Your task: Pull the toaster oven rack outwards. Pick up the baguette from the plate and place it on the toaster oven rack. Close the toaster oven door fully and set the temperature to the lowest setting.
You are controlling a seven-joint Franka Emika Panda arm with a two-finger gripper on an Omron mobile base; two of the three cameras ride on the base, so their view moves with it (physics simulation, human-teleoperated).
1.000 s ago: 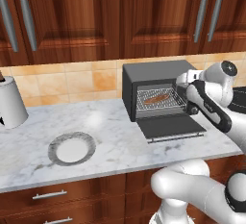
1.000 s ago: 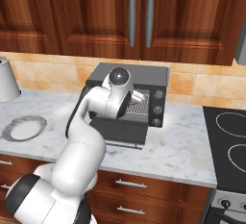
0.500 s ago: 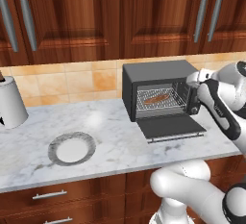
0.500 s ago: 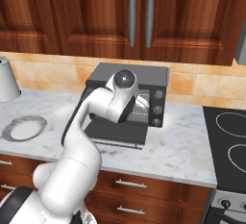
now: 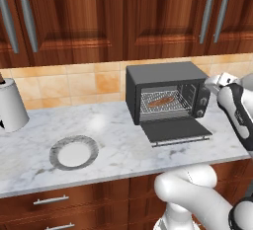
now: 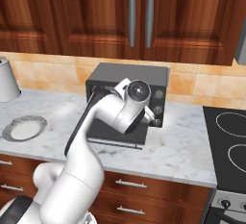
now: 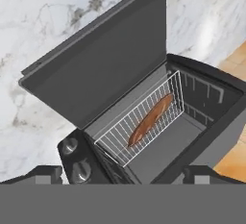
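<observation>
The toaster oven (image 5: 168,93) stands on the counter (image 5: 113,140) against the backsplash, right of centre in the left base view. The toaster oven door (image 5: 175,129) lies folded down flat in front of the cavity, resting just above the counter. The toaster oven rack (image 7: 144,119) sits inside the cavity — the baguette (image 7: 150,119) lies on it, lengthwise along the rack. The knobs (image 7: 77,158) occupy the panel to the right of the cavity. The plate (image 5: 74,152) lies on the counter well left of the oven, nearer the front edge. The canister (image 5: 11,105) stands farther left, at the back.
</observation>
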